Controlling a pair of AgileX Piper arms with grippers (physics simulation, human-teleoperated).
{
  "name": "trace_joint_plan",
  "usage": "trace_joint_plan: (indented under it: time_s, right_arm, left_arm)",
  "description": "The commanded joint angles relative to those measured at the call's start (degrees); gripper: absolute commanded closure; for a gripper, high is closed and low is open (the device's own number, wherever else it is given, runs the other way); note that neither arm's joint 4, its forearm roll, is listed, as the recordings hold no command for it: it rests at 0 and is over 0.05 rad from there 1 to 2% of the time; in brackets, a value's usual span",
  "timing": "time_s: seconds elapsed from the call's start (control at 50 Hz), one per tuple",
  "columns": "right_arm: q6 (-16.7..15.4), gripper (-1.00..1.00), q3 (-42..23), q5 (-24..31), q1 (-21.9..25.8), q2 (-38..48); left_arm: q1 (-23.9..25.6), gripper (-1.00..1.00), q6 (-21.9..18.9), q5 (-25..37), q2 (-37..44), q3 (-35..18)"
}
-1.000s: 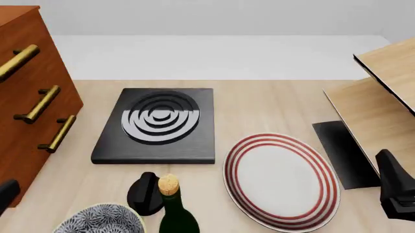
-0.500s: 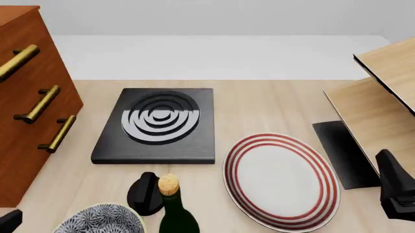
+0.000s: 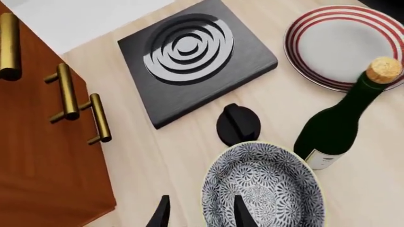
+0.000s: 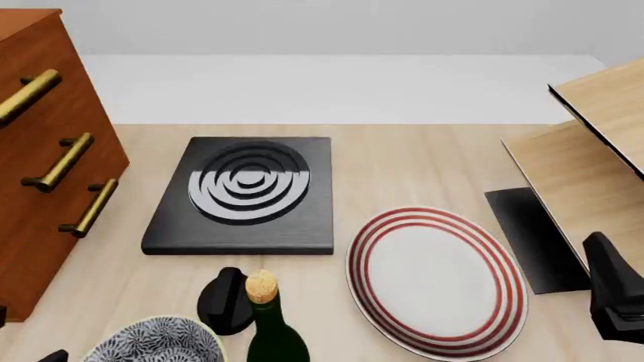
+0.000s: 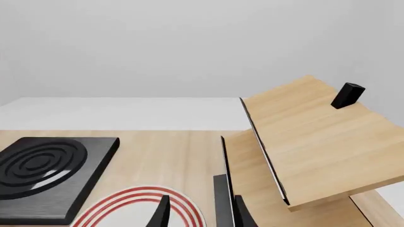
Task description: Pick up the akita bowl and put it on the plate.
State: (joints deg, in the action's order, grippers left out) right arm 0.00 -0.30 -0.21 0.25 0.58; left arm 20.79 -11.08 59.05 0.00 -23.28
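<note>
Left edge, front view: wooden drawer cabinet (image 4: 45, 173). One second ago a dark piece of the left arm sat beside its lower corner; half a second ago it was lower; now only slivers remain at the frame's bottom. Judgement: left arm is descending toward the bowl.

Left wrist view: left gripper (image 3: 200, 213) fingers apart, empty, straddling the near rim of the akita bowl (image 3: 263, 189) without touching it that I can confirm.

Bowl position unchanged on the table, near bottom-left of front view (image 4: 153, 343). Just right of it: black knob-like object (image 4: 225, 302), then corked green bottle (image 4: 270, 332). Black slab (image 4: 244, 194) behind.

The plate (image 4: 436, 279) lies right of the bottle, bare.

Right gripper (image 5: 200, 213): fingers apart, idle at the plate's edge, unmoved
</note>
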Motion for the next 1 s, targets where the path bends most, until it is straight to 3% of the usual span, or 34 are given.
trace_joint_plan:
  time_s: [0.02, 0.62, 1.0]
  right_arm:
    - [0.0, -1.0, 0.0, 0.0, 0.0, 0.0]
    - [0.0, -1.0, 0.0, 0.0, 0.0, 0.0]
    - [0.0, -1.0, 0.0, 0.0, 0.0, 0.0]
  left_arm:
    - [1.2, -1.0, 0.4, -1.4, 0.0, 3.1]
    - [3.7, -1.0, 0.7, -8.1, 0.0, 12.0]
    - [4.2, -1.0, 1.3, -9.9, 0.0, 15.0]
